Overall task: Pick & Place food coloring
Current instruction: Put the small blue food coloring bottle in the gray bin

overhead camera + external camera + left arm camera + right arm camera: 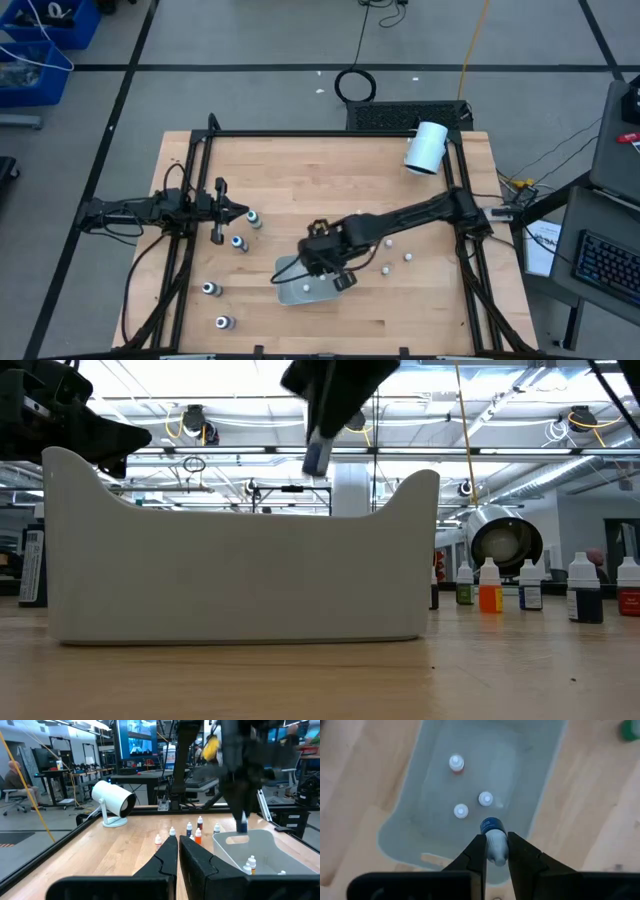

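My right gripper (495, 840) hangs above the white plastic tray (290, 292) near the table's middle, shut on a blue food coloring bottle (491, 825) with a white top. The bottle also shows under the gripper in the low view (317, 455) and the left wrist view (242, 824). Three small white-capped bottles (485, 798) stand upright on the tray's floor. More bottles stand on the table left of the tray (240, 243) and right of it (408, 257). At the table's left side my left gripper (177, 852) points level, shut on nothing. My right gripper pinches the bottle's white upper part (496, 851) between its two fingers. The fingers come from above, slanting steeply down. The bottle hangs below them with its blue end lowest, lifted clear above the tray's near part.
A big white cylinder (427, 147) lies at the table's far right corner. A black frame (330, 133) runs around the table top. Loose bottles stand at the left (224, 322) and right of the tray (384, 268), with bare wood between them.
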Motion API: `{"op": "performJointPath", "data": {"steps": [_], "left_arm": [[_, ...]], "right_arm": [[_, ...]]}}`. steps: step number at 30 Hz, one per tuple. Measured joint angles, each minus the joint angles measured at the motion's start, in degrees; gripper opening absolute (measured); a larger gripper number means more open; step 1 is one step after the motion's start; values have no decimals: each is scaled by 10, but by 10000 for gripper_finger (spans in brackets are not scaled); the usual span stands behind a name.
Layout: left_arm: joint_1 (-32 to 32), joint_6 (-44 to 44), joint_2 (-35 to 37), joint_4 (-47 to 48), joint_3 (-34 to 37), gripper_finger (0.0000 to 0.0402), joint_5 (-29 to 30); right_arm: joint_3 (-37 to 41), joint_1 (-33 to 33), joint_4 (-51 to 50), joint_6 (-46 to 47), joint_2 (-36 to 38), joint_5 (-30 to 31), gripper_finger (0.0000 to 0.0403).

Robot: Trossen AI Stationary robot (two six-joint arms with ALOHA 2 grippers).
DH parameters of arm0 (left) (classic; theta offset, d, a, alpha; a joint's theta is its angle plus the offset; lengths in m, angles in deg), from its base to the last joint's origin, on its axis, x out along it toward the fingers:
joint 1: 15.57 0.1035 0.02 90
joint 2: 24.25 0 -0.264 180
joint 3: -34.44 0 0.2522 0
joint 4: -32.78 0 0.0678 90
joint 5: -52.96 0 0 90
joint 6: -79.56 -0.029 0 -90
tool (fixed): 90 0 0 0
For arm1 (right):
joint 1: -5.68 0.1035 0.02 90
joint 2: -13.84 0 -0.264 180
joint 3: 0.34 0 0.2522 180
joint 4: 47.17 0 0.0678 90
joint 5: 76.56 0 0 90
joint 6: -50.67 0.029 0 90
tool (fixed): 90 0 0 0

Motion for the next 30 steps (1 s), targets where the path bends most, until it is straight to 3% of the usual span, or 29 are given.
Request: {"op": "performJointPath", "data": {"steps": [14,30], "left_arm": [[0,0,0,0,0,26,0],[0,0,0,0,0,26,0]], "right_arm": [[-6,-7,-12,-28,-95,-31,42],[31,-12,43,-30,-108,-59,42]]}}
